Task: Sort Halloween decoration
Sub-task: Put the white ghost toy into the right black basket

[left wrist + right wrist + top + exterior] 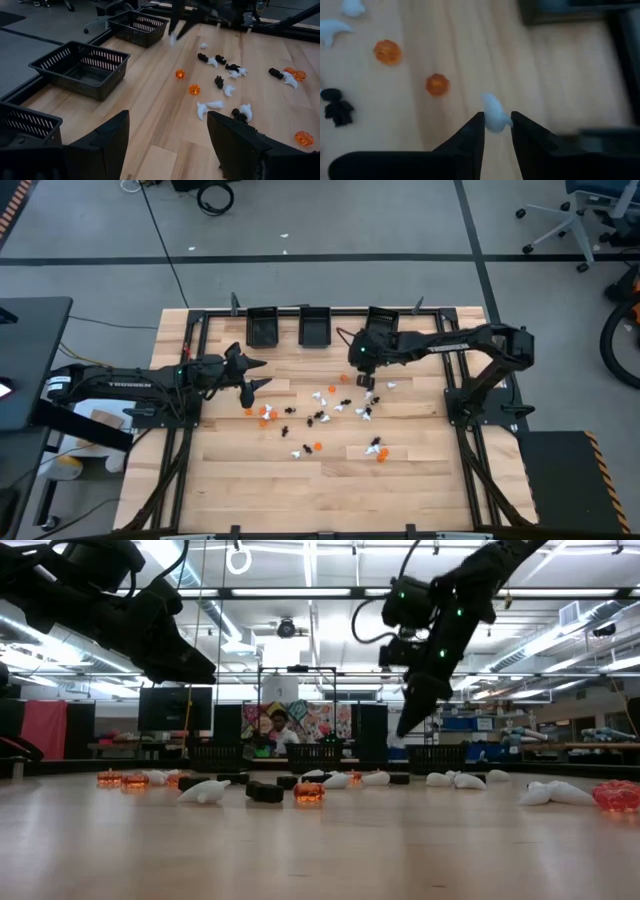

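1. We see the right gripper (pixel 496 126) pinching a small white ghost trinket (pixel 494 113) between its fingertips; in the low view the piece is lifted clear of the table.
2. In the high view the right gripper (pixel 366 379) hangs over the far middle of the wooden table (pixel 250 490), near the rightmost black bin (pixel 382 320).
3. The other Halloween decorations (pixel 320 418) lie scattered across the middle of the table: white ghosts, black pieces and orange pumpkins, mixed together.
4. In the right wrist view two orange pumpkins (pixel 437 85) sit on the wood beyond the held ghost, with a black piece (pixel 338 110) and another white ghost (pixel 334 29) farther off.
5. The left gripper (pixel 256 374) waits over the left part of the table with its fingers spread wide and nothing between them; the left wrist view shows its two dark fingers (pixel 112 142) well apart.
6. Three black mesh bins stand in a row along the far edge; in the left wrist view the middle bin (pixel 80 67) looks empty, so far as we can tell.
7. In the low view a person (pixel 279 728) sits in the room behind the table.
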Motion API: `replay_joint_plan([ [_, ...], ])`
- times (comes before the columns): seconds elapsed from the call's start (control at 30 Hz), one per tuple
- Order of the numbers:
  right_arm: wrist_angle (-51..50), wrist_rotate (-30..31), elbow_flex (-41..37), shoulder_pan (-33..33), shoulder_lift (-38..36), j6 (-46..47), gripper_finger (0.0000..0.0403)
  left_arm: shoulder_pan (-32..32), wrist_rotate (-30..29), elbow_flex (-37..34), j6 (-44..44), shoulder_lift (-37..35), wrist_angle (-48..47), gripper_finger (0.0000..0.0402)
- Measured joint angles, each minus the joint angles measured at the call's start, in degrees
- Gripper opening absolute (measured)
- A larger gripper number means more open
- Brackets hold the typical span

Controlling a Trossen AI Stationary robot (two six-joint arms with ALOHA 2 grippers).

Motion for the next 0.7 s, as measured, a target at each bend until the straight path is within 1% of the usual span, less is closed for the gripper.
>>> replay_joint_plan([
  [0.13, -5.4, 3.2, 1.4, -1.6, -3.6, -0.1, 0.0101, 0.0, 0.0, 0.0, 0.0, 0.0, 0.0, 0.0254],
  [0.27, -7.3, 5.1, 1.6, -4.1, -5.8, -0.1, 0.0101, 0.0, 0.0, 0.0, 0.0, 0.0, 0.0, 0.0254],
  [0.4, -6.6, 3.4, 1.6, -7.0, -5.8, -1.6, 0.0101, 0.0, 0.0, 0.0, 0.0, 0.0, 0.0, 0.0254],
  [0.53, -6.7, -3.7, 1.6, -7.9, -5.7, -1.6, 0.0101, 0.0, 0.0, 0.0, -0.4, 0.0, 0.0, 0.0254],
  [0.7, -6.8, -3.3, 1.0, -5.2, -5.8, 0.6, 0.0101, 0.0, 0.0, 0.0, -0.4, 0.0, 0.0, 0.0254],
])
